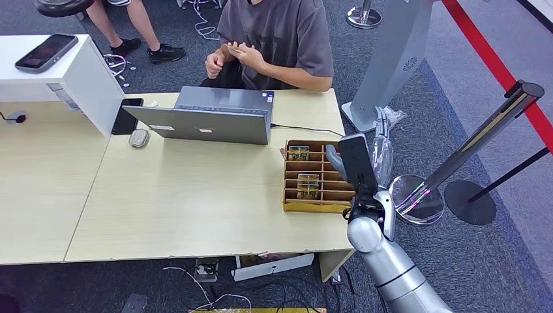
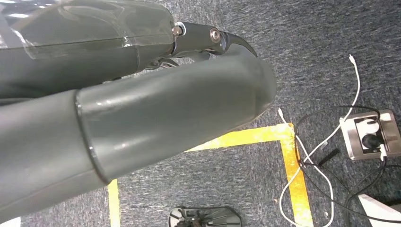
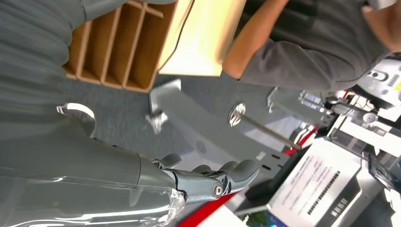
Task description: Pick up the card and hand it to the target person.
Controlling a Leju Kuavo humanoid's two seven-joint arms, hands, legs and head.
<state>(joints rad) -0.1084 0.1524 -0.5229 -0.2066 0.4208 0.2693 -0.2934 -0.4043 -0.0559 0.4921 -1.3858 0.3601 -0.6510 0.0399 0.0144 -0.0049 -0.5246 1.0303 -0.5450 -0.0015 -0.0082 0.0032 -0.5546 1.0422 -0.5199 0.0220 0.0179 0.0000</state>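
Wooden tray [image 1: 317, 207] holds cards [image 1: 308, 186] beside right hand [image 1: 372, 163].

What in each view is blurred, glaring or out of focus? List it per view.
Head view: evenly lit and sharp, with soft shadows under the laptop and wooden tray. Left wrist view: the left hand is too close, smooth and soft, with glare streaks; the floor cables are sharp. Right wrist view: motion blur smears the tray and person; the right hand is fairly sharp, with glare on its plastic cover.
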